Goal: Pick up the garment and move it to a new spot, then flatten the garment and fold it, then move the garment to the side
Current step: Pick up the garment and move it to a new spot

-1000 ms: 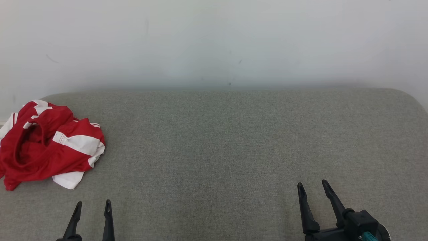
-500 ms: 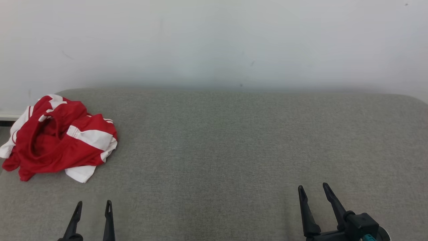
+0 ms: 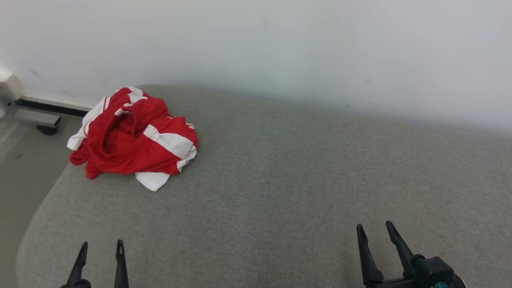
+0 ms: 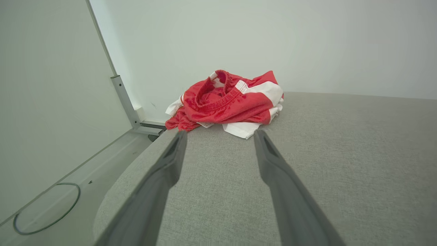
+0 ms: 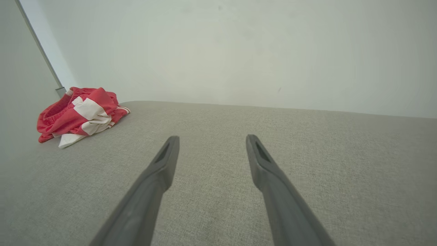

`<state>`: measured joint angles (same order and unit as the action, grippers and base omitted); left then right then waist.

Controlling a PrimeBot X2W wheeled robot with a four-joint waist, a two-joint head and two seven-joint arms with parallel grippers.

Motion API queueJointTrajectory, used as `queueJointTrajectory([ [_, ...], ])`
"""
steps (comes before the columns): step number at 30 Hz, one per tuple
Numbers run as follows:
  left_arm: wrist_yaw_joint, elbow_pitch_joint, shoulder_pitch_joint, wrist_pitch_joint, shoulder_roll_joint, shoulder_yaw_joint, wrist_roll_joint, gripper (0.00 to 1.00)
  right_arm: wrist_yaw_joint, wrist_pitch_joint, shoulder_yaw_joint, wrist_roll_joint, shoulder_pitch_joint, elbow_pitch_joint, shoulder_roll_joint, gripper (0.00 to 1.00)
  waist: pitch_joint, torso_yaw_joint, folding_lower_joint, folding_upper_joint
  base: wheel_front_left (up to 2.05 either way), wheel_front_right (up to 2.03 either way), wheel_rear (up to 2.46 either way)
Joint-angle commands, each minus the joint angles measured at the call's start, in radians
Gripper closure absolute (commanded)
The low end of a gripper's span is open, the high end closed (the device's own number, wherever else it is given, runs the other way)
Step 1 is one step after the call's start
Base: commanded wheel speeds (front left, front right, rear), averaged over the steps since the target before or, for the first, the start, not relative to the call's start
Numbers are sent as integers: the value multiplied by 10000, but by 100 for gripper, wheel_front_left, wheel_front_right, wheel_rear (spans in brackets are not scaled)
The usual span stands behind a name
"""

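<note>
So our head has swung round to the left. The whole picture has slid, and the garment [image 3: 134, 138], which a second ago sat at the left margin, is now well inside the frame. The garment itself has not been moved; it is our look that turned. It lies crumpled, red with white bands, on the far left corner of the grey padded top [image 3: 288, 188]. It is close to the wall [image 3: 280, 44], with one side at the top's left edge and the floor [image 3: 20, 172] showing beyond.

Our left gripper [image 3: 101, 244] sits at the lower left, fingers spread wide and holding nothing, as it did a second ago. From its wrist the garment lies straight ahead, just beyond the fingertips and not touched. Our right gripper [image 3: 374, 226], at the lower right, is likewise wide open and empty, well apart from the garment.

We judge that nothing of the task is done yet: this is the turn toward the garment before the first pick. The left arm looks the nearer one for the reach, and the loose waistband on top seems a fair place to pinch.
</note>
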<state>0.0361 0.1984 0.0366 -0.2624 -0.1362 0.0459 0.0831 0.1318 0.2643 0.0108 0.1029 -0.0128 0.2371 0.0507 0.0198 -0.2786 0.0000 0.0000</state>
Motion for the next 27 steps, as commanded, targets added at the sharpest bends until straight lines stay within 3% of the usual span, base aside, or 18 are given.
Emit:
queueJointTrajectory([
  [1,-17,12,33,-37,-26,47,-54,0,-21,5,22,-10,-36,-2,-9,0,-77,-807,0,0,0,0,0],
  [15,-285,-160,273,-37,65,213,-117,0,-21,5,217,52,-29,43,-7,0,-54,-2172,0,0,0,0,0],
  [27,-416,-145,122,-39,49,518,65,0,-21,5,403,15,107,90,-7,0,-190,-2238,0,0,0,0,0],
])
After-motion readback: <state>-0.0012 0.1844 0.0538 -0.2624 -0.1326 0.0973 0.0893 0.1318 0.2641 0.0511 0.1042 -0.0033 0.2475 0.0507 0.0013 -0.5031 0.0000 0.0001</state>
